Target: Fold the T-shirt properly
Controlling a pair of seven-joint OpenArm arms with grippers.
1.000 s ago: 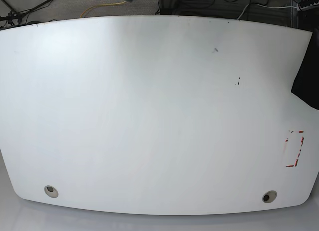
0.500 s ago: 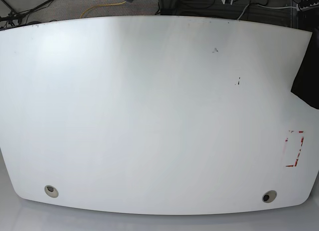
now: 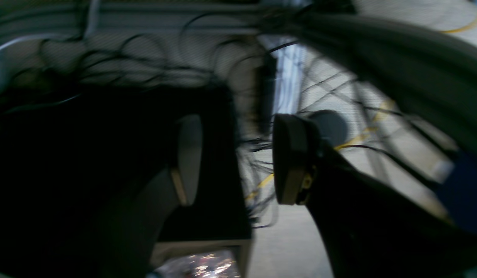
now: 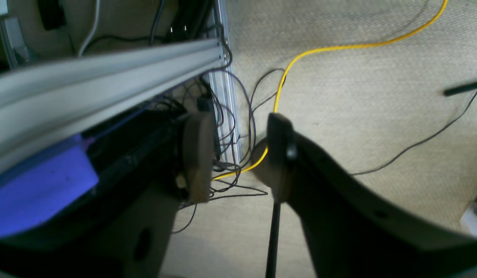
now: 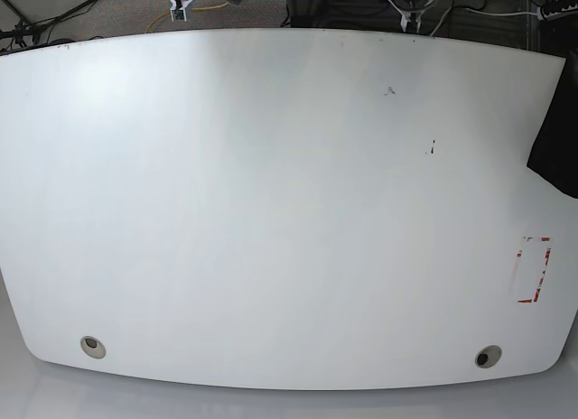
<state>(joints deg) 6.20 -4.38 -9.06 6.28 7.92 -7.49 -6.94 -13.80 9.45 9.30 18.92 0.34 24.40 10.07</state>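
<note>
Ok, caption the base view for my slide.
White table with red tape marks near its right edge, where black fabric shows; both claws barely peek in above.

The left gripper point(image 3: 232, 160) is hanging with its fingers point(image 3: 288, 158) parted and nothing between them. The right gripper point(image 4: 236, 156) is doing likewise, its fingers point(image 4: 197, 156) standing apart around empty air.

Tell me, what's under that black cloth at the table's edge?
The black T-shirt hangs over the white table's side edge. Only a corner shows; whatever lies beneath it, and the rest of the shirt, is hidden or out of frame.
</note>
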